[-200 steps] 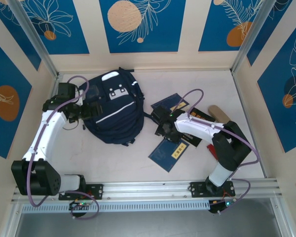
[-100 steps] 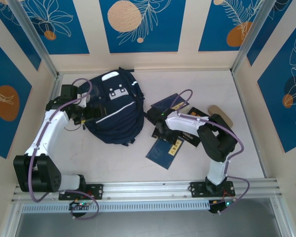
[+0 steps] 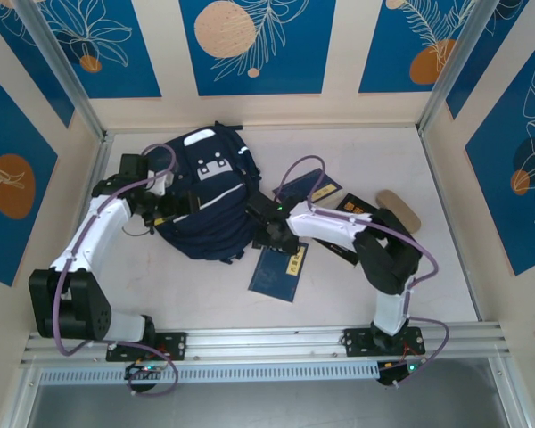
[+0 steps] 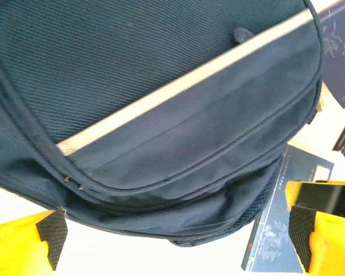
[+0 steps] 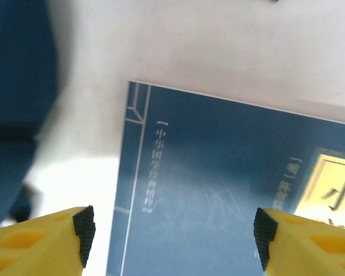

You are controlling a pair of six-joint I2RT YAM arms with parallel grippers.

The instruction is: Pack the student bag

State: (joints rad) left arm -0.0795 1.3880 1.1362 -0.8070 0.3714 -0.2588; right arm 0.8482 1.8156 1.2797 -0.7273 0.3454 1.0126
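Observation:
The student bag (image 3: 205, 192) is a large navy backpack with a pale stripe, lying flat at the back left. My left gripper (image 3: 180, 203) stands open against its left side. In the left wrist view the bag's (image 4: 161, 115) lower edge and zip lie between the wide yellow fingers (image 4: 29, 244). My right gripper (image 3: 269, 234) hovers open just right of the bag, over the top end of a flat blue book (image 3: 279, 269). That book's (image 5: 218, 190) cover with its yellow label lies under the open right gripper (image 5: 172, 238); the bag's fabric (image 5: 17, 86) is at the left.
A second blue book (image 3: 308, 187) and a black book (image 3: 352, 225) lie right of the bag. A tan oval object (image 3: 399, 207) sits further right. Panel walls close off the back and sides. The arms' rail (image 3: 267, 339) runs along the near edge.
My right gripper has moved left toward the bag, and the blue book beneath it has slid left and turned with it. The left gripper has shifted slightly closer onto the bag.

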